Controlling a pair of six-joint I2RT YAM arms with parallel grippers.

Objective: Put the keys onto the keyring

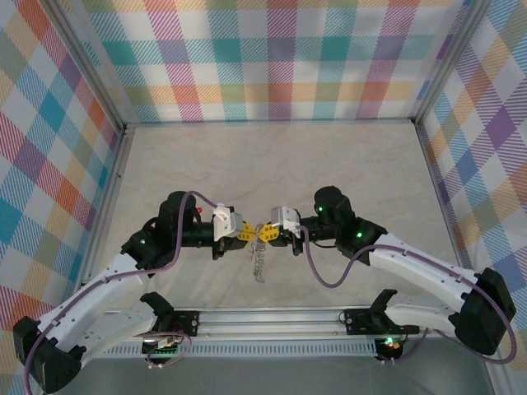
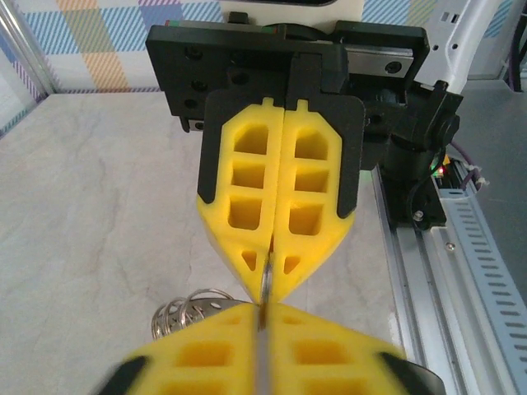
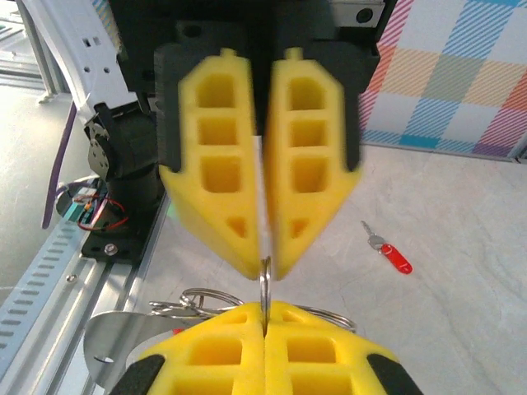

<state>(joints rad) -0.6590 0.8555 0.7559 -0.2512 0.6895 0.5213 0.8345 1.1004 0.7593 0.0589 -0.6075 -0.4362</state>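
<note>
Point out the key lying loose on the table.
The small red-headed key, flat and alone on the pale marbled table; the rest hang with the thin silvery keyring.

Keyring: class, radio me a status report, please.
Right gripper shut on keyring. Left gripper tips at it, grip unclear. Red key loose on table, apart.

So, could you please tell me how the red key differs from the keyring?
The red key lies flat on the table, untouched. The keyring is held up, pinched by the fingers of the right gripper, with those of the left gripper close around it. The red key is one small piece with a plastic head, while the keyring is bigger, bare coiled wire. Both show silver metal.
</note>
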